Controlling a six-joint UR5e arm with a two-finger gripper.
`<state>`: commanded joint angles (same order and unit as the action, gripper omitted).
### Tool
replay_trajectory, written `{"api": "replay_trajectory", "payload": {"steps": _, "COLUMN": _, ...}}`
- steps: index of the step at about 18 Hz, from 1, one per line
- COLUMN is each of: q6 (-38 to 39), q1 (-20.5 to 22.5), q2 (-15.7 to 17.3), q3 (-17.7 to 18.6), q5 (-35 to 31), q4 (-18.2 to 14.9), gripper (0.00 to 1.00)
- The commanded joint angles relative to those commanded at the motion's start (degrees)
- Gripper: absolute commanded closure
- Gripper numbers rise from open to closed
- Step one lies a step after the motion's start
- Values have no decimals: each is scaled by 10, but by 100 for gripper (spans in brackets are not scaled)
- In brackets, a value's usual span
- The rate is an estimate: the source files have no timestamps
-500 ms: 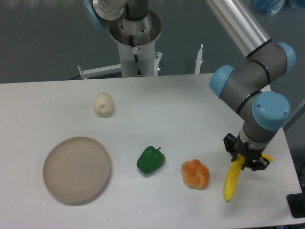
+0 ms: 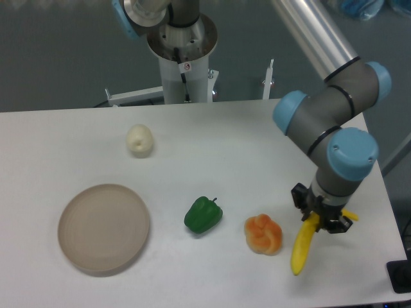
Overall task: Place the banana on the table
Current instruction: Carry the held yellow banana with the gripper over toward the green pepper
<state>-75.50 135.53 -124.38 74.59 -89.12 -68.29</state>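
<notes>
White table (image 2: pixel 192 147) below, bent arm's jaws grip banana (image 2: pixel 300 247).

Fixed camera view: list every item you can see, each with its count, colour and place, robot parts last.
banana: one, bright yellow, near the table's front right, held in the gripper, lower tip pointing down toward the tabletop
lumpy bread roll: one, orange-yellow, on the table just left of the banana
pepper: one, green, on the table, front centre
plate: one, beige, round, front left, nothing on it
pale round fruit: one, cream-white, back left of the table
table: one, white
arm: one, grey with blue joint caps, coming in from the upper right
gripper: one, black, shut on the banana
</notes>
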Motion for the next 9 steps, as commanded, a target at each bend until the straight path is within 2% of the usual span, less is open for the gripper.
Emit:
{"api": "replay_trajectory", "payload": {"steps": 1, "q6": 1, "q1": -2, "q2": 12, "q3": 19, "q5": 1, "q4": 1, "gripper": 99}}
{"api": "replay_trajectory", "payload": {"steps": 5, "q6": 6, "q1": -23, "q2": 96, "q3": 134, "q5": -4, "q4": 5, "gripper": 97}}
{"api": "replay_trajectory", "payload": {"steps": 7, "q6": 0, "q1": -24, "q2": 162, "q3": 226, "q5": 2, "q4": 13, "gripper": 96}}
{"api": "replay_trajectory", "payload": {"steps": 9, "q6": -1, "q1": -24, "q2": 186, "q3": 252, "q5": 2, "q4": 13, "gripper": 96}}
